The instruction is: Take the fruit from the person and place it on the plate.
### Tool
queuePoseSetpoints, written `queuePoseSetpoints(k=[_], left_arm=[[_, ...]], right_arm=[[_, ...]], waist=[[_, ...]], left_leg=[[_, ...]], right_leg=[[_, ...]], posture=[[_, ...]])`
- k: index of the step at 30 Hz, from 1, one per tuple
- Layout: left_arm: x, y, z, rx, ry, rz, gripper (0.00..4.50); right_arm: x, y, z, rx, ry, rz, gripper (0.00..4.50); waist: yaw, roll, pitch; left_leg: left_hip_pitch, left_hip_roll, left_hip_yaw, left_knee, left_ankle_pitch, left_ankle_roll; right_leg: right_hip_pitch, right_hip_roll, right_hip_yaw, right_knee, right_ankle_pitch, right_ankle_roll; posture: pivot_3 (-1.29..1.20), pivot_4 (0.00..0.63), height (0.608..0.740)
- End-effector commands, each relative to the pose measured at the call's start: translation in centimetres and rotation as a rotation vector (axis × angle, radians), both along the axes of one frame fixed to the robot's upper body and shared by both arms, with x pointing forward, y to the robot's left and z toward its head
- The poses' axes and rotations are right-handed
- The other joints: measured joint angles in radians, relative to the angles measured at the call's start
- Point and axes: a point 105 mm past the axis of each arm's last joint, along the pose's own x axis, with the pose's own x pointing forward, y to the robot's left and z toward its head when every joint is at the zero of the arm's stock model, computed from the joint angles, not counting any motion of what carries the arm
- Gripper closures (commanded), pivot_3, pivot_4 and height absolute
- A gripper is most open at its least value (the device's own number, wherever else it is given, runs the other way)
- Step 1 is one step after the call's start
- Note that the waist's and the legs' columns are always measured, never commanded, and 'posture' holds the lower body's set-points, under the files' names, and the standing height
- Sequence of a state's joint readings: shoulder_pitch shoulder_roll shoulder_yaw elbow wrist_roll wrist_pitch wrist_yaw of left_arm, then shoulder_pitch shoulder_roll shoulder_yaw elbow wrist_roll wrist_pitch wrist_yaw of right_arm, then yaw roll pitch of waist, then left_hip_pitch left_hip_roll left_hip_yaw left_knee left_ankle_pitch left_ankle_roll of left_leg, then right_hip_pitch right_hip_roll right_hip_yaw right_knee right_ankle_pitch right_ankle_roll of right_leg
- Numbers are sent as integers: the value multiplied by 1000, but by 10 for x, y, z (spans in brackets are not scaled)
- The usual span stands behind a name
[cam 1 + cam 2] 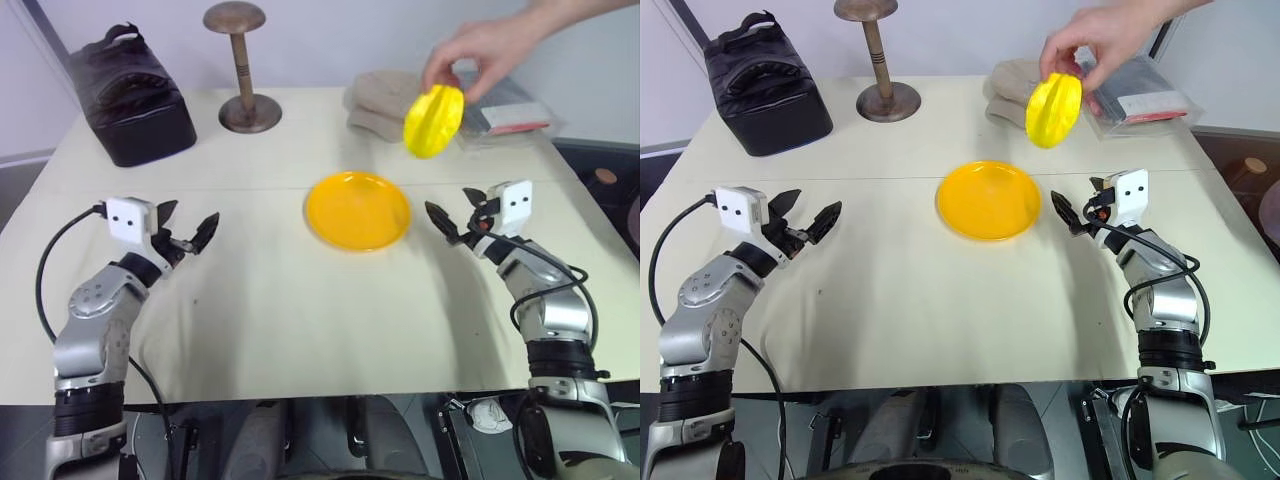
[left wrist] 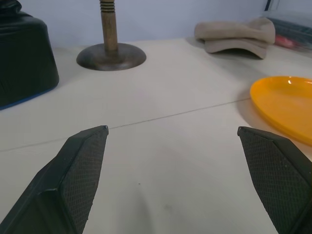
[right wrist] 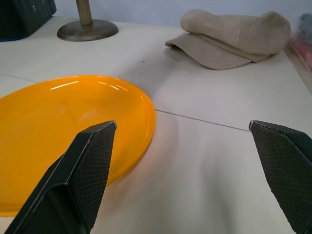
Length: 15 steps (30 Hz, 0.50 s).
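Note:
A person's hand (image 1: pixel 480 48) reaches in from the far right and holds the ridged yellow fruit (image 1: pixel 433 120) in the air above the table, beyond the plate's right side. The orange-yellow plate (image 1: pixel 358 210) lies empty at the table's middle. My right gripper (image 1: pixel 457 208) hovers open just right of the plate, below and in front of the fruit, with nothing between its fingers. My left gripper (image 1: pixel 186 227) stands open over the left part of the table, well away from the plate (image 2: pixel 285 105). The plate (image 3: pixel 63 131) also lies close before the right gripper's fingers (image 3: pixel 80 180).
A black bag (image 1: pixel 130 95) sits at the far left. A wooden stand (image 1: pixel 245 75) rises at the far middle. A beige cap (image 1: pixel 380 100) and a clear packet (image 1: pixel 510 115) lie at the far right, behind the fruit. A black cable (image 1: pixel 50 270) loops off my left arm.

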State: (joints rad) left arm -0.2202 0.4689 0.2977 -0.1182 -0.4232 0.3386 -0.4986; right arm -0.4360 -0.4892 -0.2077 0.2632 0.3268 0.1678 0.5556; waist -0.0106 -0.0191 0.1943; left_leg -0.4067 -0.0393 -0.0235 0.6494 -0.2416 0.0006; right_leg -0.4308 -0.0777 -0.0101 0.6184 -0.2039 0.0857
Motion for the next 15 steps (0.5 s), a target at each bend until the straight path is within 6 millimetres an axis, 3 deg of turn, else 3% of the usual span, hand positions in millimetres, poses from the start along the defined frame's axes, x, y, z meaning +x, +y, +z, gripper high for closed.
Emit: queuePoseSetpoints(k=[1,5,10,15], left_arm=[[1,2,14,27,-56,0,48],[4,-3,30,-10,-89,-75,48],[-40,-66,89,-67,-94,-668,48],[-52,-81,111,-25,-75,-853,48]], right_arm=[[0,-6,16,-5,-61,-18,0],[0,-5,16,-7,-59,-16,0],[0,-8,18,-14,-60,-17,0],[-4,-11,21,-24,-67,-21,0]], waist=[[0,0,0],[0,0,0],[-1,-1,0],[-2,2,-1]], left_leg=[[0,0,0,0,0,0],[0,0,0,0,0,0],[-1,0,0,0,0,0],[1,0,1,0,0,0]], right_leg=[[0,0,0,0,0,0],[0,0,0,0,0,0],[0,0,0,0,0,0],[2,2,0,-2,-1,-1]], posture=[[0,150,740],[0,150,740],[0,150,740],[0,150,740]])
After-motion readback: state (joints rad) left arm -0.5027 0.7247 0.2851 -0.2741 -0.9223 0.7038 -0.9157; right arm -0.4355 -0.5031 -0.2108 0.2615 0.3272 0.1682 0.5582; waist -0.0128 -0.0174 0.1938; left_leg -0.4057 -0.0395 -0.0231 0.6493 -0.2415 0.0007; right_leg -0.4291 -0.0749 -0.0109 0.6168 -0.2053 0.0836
